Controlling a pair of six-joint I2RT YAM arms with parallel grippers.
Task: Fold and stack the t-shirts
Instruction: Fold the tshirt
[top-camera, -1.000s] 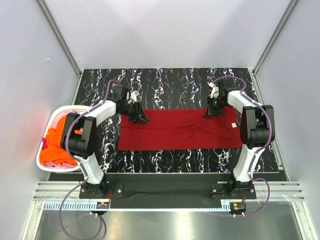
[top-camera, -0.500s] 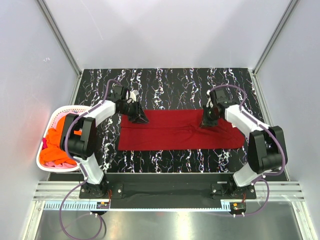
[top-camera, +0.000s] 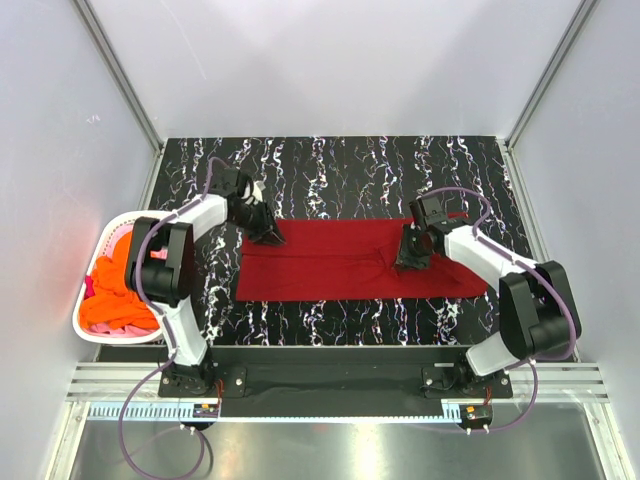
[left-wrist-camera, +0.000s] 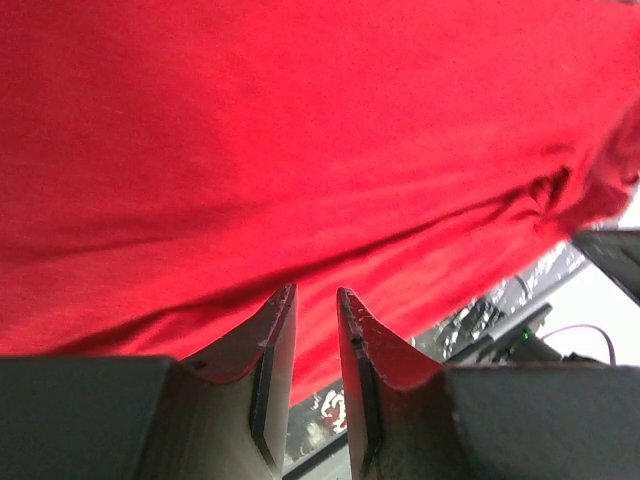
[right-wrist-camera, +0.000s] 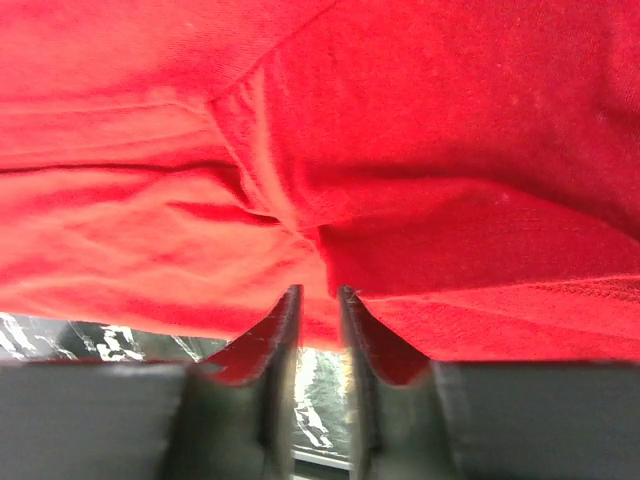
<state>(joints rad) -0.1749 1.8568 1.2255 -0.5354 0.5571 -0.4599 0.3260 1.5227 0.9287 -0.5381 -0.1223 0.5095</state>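
A dark red t-shirt (top-camera: 330, 265) lies folded into a long strip across the black marbled table (top-camera: 350, 170). My left gripper (top-camera: 268, 236) is low over the strip's far left corner. In the left wrist view its jaws (left-wrist-camera: 315, 290) stand a little apart with nothing between them, and red cloth (left-wrist-camera: 300, 130) lies just beyond the tips. My right gripper (top-camera: 410, 258) hovers above the strip right of its middle. Its jaws (right-wrist-camera: 318, 290) are narrowly open, and a fold edge of the cloth (right-wrist-camera: 400, 120) lies at the tips.
A white plastic basket (top-camera: 100, 240) stands at the table's left edge and holds bright orange t-shirts (top-camera: 115, 300) with some pink cloth (top-camera: 92, 290). Grey walls and metal frame posts close in the sides and back.
My right gripper moved from near the strip's far edge a little toward the front and left over the cloth, and its jaws parted. The left gripper shifted slightly left.
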